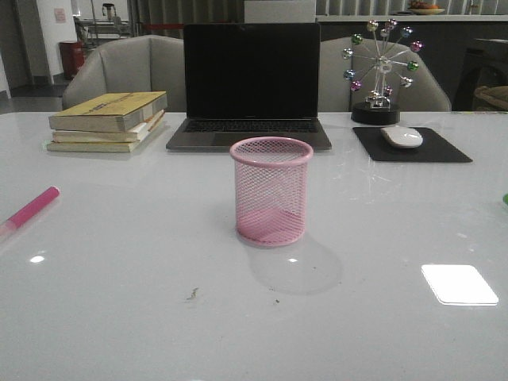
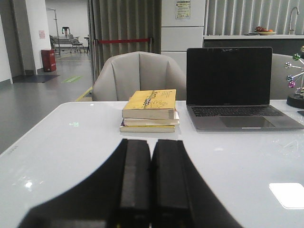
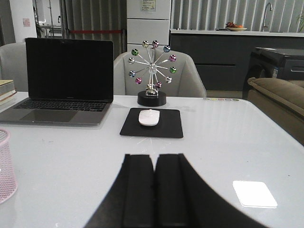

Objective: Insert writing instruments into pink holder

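The pink holder (image 1: 271, 190) stands upright and empty in the middle of the white table (image 1: 143, 302); its mesh side also shows in the right wrist view (image 3: 4, 166). The magenta marker (image 1: 30, 210) lies flat at the table's left edge, partly cut off by the frame. At the right edge only a small green tip (image 1: 505, 198) shows, perhaps the lime marker. Neither arm appears in the front view. My left gripper (image 2: 152, 142) is shut and empty above the table, facing the books. My right gripper (image 3: 154, 156) is shut and empty, facing the mouse pad.
At the back stand an open laptop (image 1: 250, 87), a stack of books (image 1: 107, 119) to its left, and a mouse (image 1: 402, 136) on a black pad (image 1: 444, 147) to its right. A ball ornament (image 1: 379, 71) sits behind the pad. Grey chairs stand beyond the table.
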Motion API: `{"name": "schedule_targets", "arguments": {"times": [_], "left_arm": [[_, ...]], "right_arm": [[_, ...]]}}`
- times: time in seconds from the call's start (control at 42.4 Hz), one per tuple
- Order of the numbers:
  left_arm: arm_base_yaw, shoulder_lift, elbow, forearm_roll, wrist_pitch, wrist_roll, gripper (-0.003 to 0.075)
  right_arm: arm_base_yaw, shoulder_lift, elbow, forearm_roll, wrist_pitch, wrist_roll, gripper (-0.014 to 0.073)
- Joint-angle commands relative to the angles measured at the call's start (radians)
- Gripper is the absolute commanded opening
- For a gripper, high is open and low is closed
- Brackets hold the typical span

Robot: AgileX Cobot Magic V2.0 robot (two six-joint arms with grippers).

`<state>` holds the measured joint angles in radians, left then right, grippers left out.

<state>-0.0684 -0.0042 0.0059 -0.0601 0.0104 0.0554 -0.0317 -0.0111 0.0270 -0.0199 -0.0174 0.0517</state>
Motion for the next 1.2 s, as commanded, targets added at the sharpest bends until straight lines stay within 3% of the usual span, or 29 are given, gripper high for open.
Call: {"name": "schedule_targets", "arguments": {"times": [0.0, 0.754, 0.919, 1.037, 1.178], "left_arm": [[0.001, -0.02, 0.003, -0.006, -0.089, -0.008, 0.0091], [0.001, -0.02, 0.003, -0.006, -0.089, -0.008, 0.0091], [0.001, -0.02, 0.001, -0.003, -0.162, -0.008, 0.0091], [0.001, -0.02, -0.066, -0.003, -0.184, -0.008, 0.0091], [0.001, -0.016, -0.243, -0.003, -0.049, -0.008, 0.0091]], "right_arm": [[0.003, -0.019, -0.003, -0.008, -0.097, -0.004, 0.0057], [0.003, -0.019, -0.003, -0.008, -0.119, -0.004, 0.0057], [0.003, -0.019, -0.013, -0.008, -0.137, -0.004, 0.0057], [0.004, -0.019, -0.09, -0.008, -0.102, -0.004, 0.0057], [0.004, -0.012, -0.242, -0.008, 0.0, -0.004, 0.0057]]}}
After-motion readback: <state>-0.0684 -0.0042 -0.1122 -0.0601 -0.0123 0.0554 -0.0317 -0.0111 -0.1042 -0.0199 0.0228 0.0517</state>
